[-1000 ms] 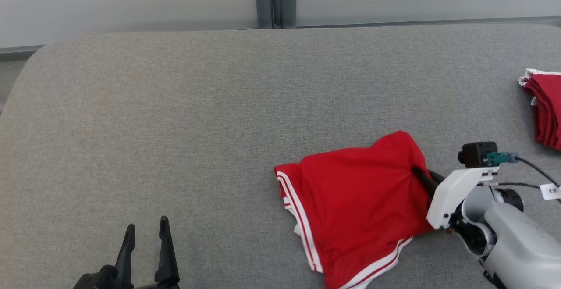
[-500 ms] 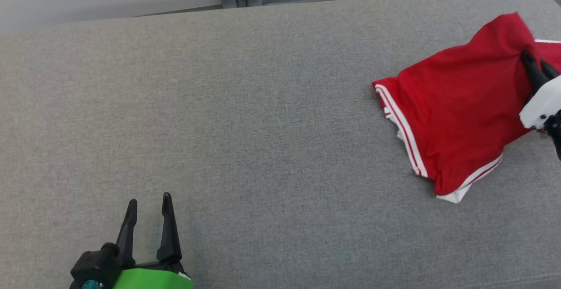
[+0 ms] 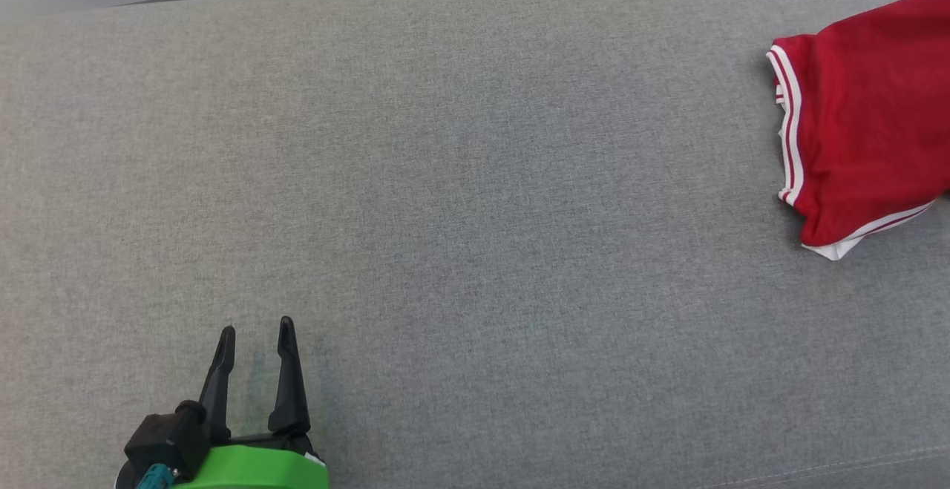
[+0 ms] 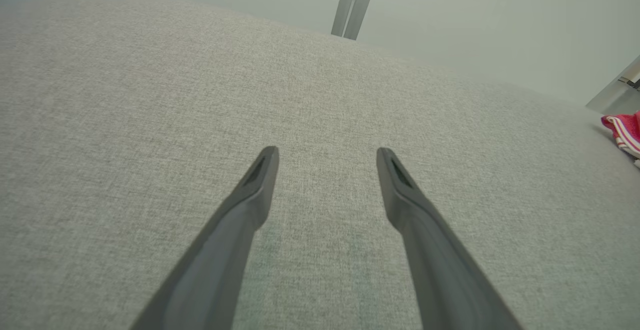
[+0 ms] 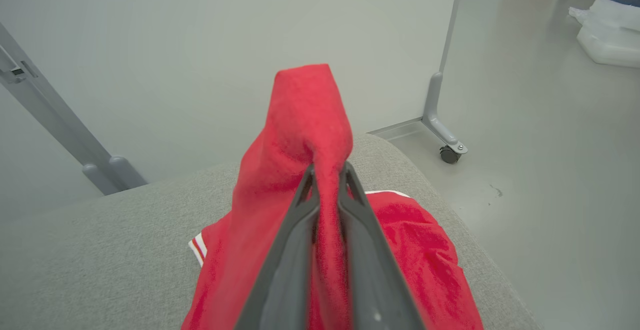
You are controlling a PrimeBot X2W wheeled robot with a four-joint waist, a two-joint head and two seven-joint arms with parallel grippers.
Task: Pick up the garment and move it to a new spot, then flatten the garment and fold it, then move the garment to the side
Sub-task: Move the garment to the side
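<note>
Right gripper (image 5: 327,167) was clamped on a raised fold of the red garment (image 5: 300,114), whose rest lay draped on the grey table (image 3: 475,192) near a rounded corner. Left gripper (image 3: 256,324) hung over the table's fabric with its jaws spread, holding nothing (well apart from the garment). Since half a second earlier the head camera had swung, putting the garment at that view's right edge.

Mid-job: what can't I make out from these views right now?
Red white-striped cloth garment: head view's right edge cuts off its far side.
Right claw: in the right wrist view, bunched cloth hides how much is pinched.
Small red striped scrap: left wrist view's right edge crops it; identity unclear.
</note>
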